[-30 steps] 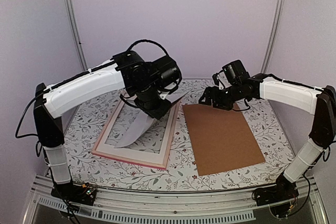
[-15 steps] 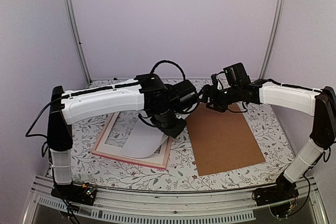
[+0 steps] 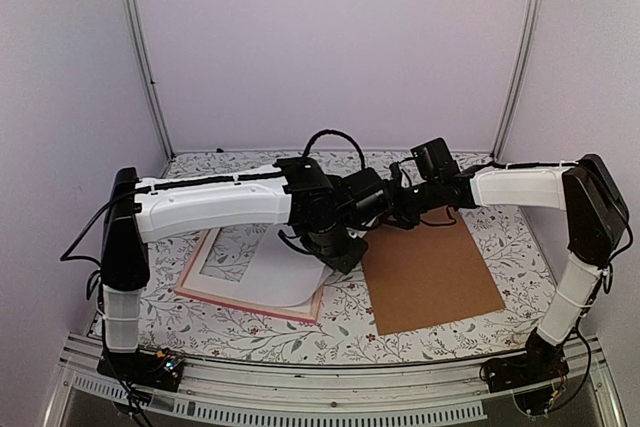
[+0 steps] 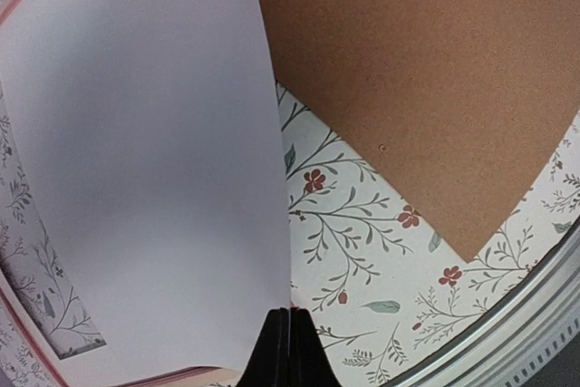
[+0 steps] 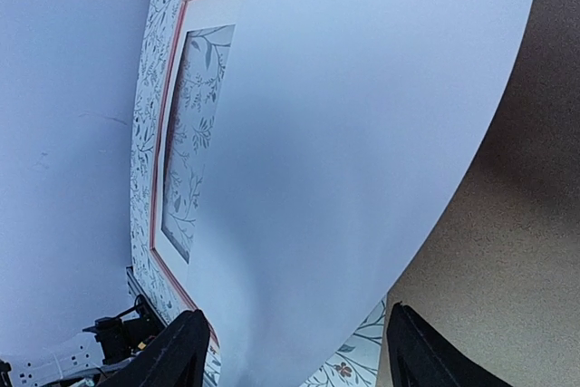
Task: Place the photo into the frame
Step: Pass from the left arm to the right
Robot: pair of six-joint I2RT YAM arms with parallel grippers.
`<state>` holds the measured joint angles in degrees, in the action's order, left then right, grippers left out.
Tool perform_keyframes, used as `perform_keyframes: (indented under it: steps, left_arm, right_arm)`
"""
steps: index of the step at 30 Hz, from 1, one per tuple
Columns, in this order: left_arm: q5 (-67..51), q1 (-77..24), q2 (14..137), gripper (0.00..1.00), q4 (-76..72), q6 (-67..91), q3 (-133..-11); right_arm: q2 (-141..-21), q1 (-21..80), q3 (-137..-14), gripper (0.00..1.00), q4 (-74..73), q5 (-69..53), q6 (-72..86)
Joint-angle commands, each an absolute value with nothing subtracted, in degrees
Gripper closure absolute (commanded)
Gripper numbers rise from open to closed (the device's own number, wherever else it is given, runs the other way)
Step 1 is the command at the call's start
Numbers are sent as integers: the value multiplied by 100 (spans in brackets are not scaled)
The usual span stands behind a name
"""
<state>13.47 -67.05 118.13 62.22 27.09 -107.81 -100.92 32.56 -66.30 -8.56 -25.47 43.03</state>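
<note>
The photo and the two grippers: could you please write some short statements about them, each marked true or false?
1. The left gripper is shut on an edge of the photo. True.
2. The photo shows its picture side upward. False: only a plain white side shows.
3. The right gripper is closed on the brown board. False: its jaws stand open, holding nothing.
4. The brown board lies flat beside the frame. True.
</note>
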Motion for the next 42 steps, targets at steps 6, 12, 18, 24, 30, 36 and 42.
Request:
perform_keyframes:
  steps: [6,12,18,24,30,36,42]
  left_arm:
    - [1136,-6809,11941,95,5865,2670,-10740]
    - [886,-6830,11946,79,5660,2553,-10642]
    - [688,-6768,11426,59,5317,2402,-10153]
    - [274,-6261,10201,47,4645,2290,-9007]
    - [-305,-4981,8977,39,3942,2296,-7697]
    - [-649,-3271,8171,17,3239,2244,-6529]
    - [-1044,-1660,8282,10,2571,2352,-5755]
  right_arm:
    - [-10639,3278,-6539,45,-371,-2891,4406]
    - [-10868,3287,-6607,63,-261,-2983,4417]
    - [-10875,3249,-6611,82,-309,-2905,4312]
    - [-10722,3234,-6549,100,-331,-2999,4155]
    - [-10538,3234,-6577,100,-552,-3040,3922]
    - [-10373,3200,-6664,100,-788,-3051,3697]
    - [-10330,3182,-6761,100,-876,-3156,3531]
